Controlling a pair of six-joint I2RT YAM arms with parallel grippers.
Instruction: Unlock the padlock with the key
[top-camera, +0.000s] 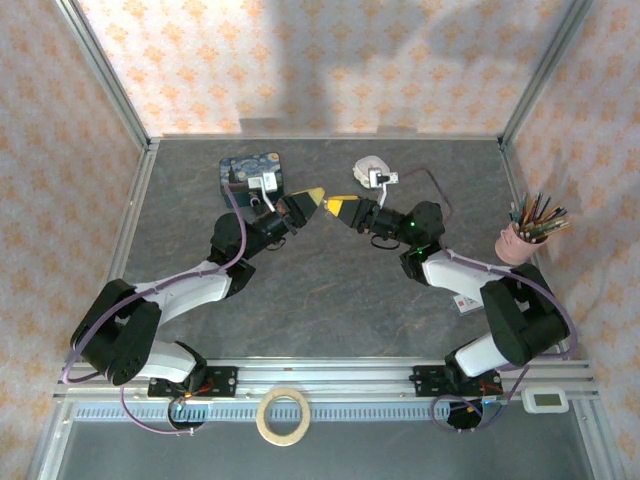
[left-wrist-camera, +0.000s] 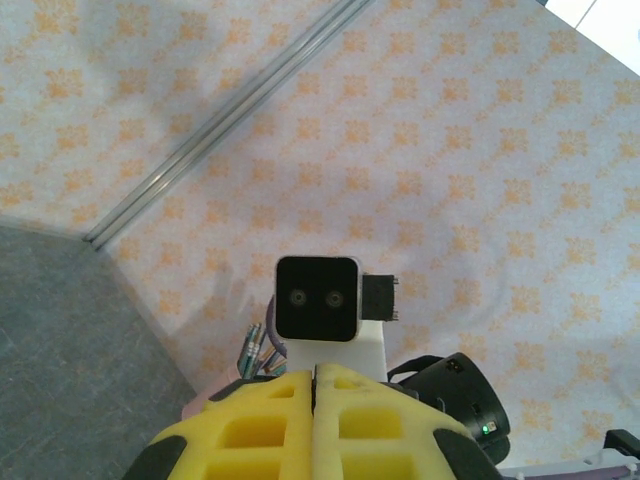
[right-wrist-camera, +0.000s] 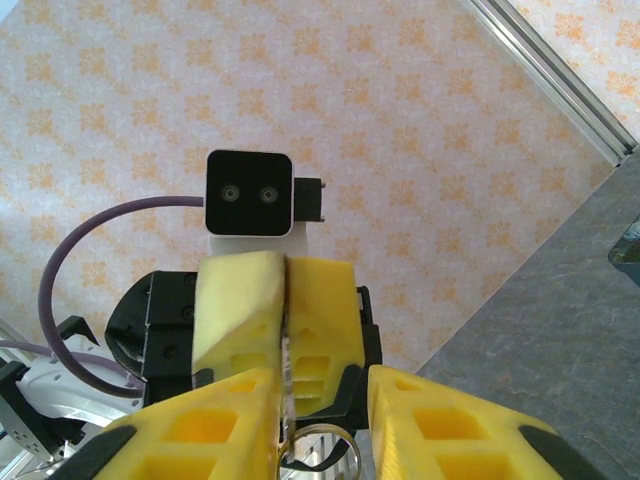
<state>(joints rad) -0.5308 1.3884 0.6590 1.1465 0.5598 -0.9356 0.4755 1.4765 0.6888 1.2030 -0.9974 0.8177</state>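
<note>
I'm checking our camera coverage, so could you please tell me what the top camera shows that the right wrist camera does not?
The top view adds the white case, the cup of pencils and the tape roll. The right wrist view adds a small metal ring at its bottom edge. Shared: the left gripper, fingers together, and the right gripper pointing at each other over the grey table.
</note>
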